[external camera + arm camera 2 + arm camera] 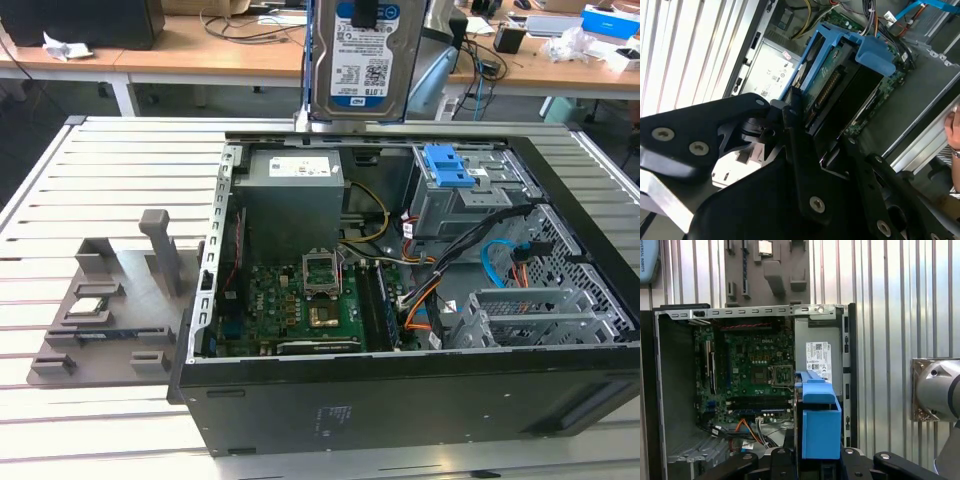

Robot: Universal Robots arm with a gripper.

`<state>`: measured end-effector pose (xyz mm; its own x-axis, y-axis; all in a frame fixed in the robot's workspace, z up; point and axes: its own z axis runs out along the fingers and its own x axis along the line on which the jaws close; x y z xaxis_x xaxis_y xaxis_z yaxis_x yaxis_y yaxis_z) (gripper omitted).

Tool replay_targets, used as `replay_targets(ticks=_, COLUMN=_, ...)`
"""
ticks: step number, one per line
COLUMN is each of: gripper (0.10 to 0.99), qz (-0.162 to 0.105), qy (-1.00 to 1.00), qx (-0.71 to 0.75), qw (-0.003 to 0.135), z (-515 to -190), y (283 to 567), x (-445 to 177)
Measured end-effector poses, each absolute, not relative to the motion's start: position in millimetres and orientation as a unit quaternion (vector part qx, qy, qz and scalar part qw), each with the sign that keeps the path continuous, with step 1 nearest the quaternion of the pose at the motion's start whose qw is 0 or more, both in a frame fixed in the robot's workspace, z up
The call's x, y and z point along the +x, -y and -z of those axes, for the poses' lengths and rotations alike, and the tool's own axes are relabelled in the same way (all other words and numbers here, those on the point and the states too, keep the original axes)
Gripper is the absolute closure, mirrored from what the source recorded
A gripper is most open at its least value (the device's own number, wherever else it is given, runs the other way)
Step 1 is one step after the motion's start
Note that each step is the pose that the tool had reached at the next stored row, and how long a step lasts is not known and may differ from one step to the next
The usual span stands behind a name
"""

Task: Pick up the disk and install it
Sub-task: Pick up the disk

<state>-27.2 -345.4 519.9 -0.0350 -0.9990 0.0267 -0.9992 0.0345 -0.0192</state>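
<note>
The disk [365, 55], label facing out, hangs upright at the top centre of the exterior view, held fast in my end effector [817, 132] above the open computer case [400, 410] on the slatted counter [100, 170]. As I judge the risk, if it tilts while being lowered it could jam against the drive bay [450, 190] or snag the loose cables [435, 290].

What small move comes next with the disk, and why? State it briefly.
Probably shift the disk, clamped in the gripper, toward the exterior view's right: it hangs upright above the power supply, not above the drive cage with the blue tab.
</note>
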Motion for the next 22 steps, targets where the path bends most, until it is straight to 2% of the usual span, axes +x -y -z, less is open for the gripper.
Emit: replay_targets(ticks=22, gripper=0.729, qz=-0.016, qy=0.719, qx=0.695, qw=0.003, z=-519.9, y=345.1, x=42.9)
